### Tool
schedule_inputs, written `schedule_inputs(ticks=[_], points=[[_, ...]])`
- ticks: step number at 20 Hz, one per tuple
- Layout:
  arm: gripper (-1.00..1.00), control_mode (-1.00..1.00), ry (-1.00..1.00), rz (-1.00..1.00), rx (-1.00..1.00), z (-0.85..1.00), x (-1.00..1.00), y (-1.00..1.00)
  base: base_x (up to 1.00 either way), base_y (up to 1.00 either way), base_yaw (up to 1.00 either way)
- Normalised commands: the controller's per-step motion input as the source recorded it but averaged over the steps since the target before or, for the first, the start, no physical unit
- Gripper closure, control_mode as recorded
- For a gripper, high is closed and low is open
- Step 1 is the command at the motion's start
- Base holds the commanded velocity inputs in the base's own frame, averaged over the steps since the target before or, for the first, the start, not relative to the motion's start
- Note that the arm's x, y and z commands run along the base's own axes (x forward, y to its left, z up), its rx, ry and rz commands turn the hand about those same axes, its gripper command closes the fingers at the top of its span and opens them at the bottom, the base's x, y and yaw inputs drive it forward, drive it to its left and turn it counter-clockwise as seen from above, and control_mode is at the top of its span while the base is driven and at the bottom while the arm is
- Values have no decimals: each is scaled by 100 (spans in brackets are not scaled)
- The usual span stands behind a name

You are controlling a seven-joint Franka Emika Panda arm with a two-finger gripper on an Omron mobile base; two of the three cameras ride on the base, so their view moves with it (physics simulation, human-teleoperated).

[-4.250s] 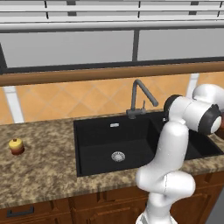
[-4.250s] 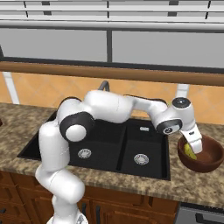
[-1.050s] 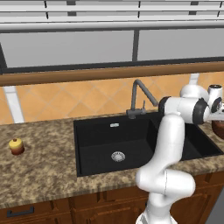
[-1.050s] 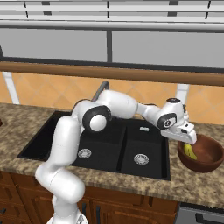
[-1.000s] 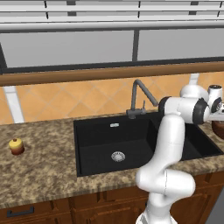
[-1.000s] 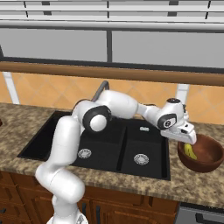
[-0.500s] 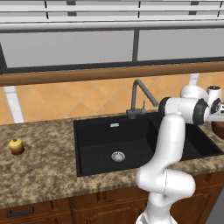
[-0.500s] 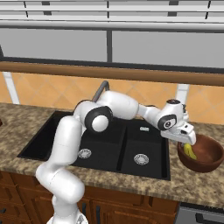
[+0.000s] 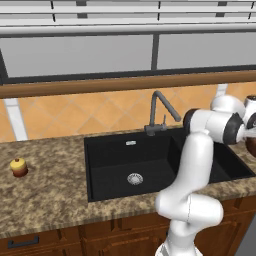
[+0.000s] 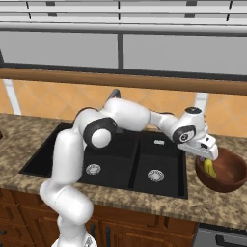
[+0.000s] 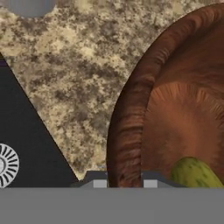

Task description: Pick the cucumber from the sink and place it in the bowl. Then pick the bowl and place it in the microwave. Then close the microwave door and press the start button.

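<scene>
Straddling the near rim of the bowl (image 10: 226, 170), which sits on the counter (image 10: 193, 202) right of the sink (image 10: 116, 159), the gripper (image 11: 124, 177) has one fingertip either side of the wall; firm closure cannot be told. Cucumber (image 10: 209, 167) lies inside the bowl. Judged step: picking the bowl. Next calls for a secure pinch, then a level lift.

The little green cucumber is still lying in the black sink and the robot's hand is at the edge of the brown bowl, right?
Not quite. The cucumber is not in the sink; it lies inside the bowl, as the right base view and the hand view show. The rest is right: the gripper is at the brown bowl's edge, a fingertip on each side of the wall.
</scene>
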Motion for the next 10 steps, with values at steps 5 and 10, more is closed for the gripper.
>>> schedule_inputs(ticks=[5, 10], points=[[100, -100, -8, 2, -10, 60, -35, 53, 0, 0, 0], [100, -100, 0, 8, -10, 64, -23, 67, 0, 0, 0]])
